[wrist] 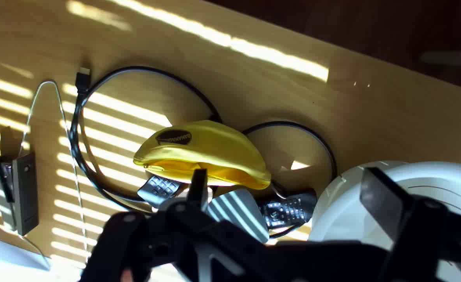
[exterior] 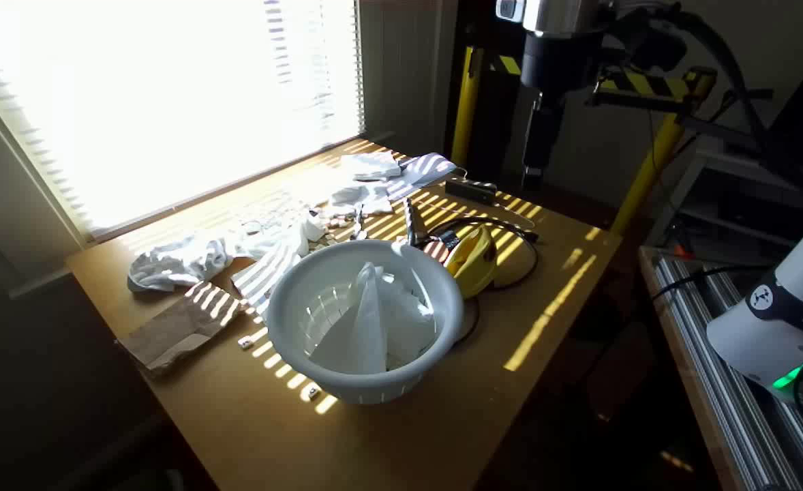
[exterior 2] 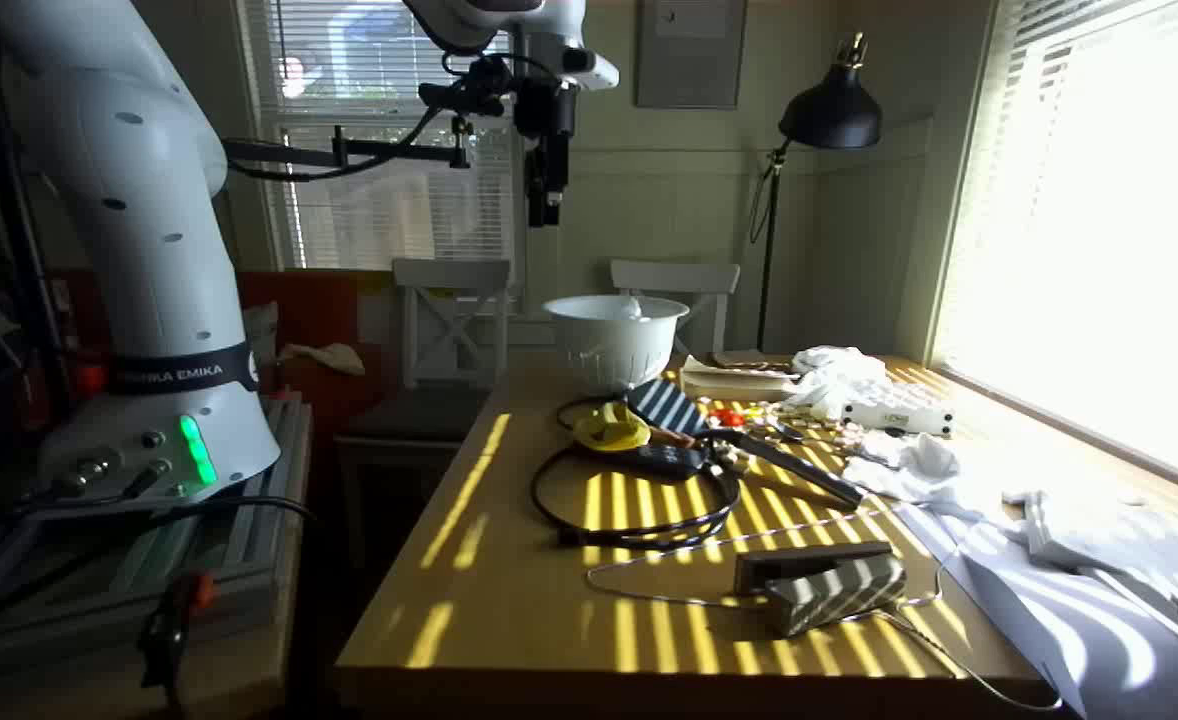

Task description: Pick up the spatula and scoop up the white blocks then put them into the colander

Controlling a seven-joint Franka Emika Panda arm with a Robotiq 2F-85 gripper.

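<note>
Nearest of all, along the bottom of the wrist view, is the claw (wrist: 287,184), its two fingers (wrist: 383,205) spread wide and gripping nothing. It hangs in the air, well above the table (exterior: 401,443). Farther down comes the white colander (exterior: 374,389), standing upright, with a folded white sheet (exterior: 367,327), cloth or paper, inside it. The sheet hides much of the bottom, so what lies under it can't be made out.

Down on the table, below the claw, are a yellow banana-shaped pouch (wrist: 203,150), a remote (wrist: 289,209) and the spatula (exterior 2: 764,455). The spatula's blade is just beside the pouch and near the colander; in an exterior view its handle runs away from the colander. Picking it up looks like a step not yet done.

Two white blocks (exterior: 313,392) lie loose near the colander. Many small pieces (exterior: 337,221), most likely the main lot of blocks, are scattered near crumpled white cloth (exterior: 176,262), toward the bright window (exterior: 190,88). As I judge it, nearly all the work is left: take the handle, slide the blade under the blocks, tip them into the colander.
</note>
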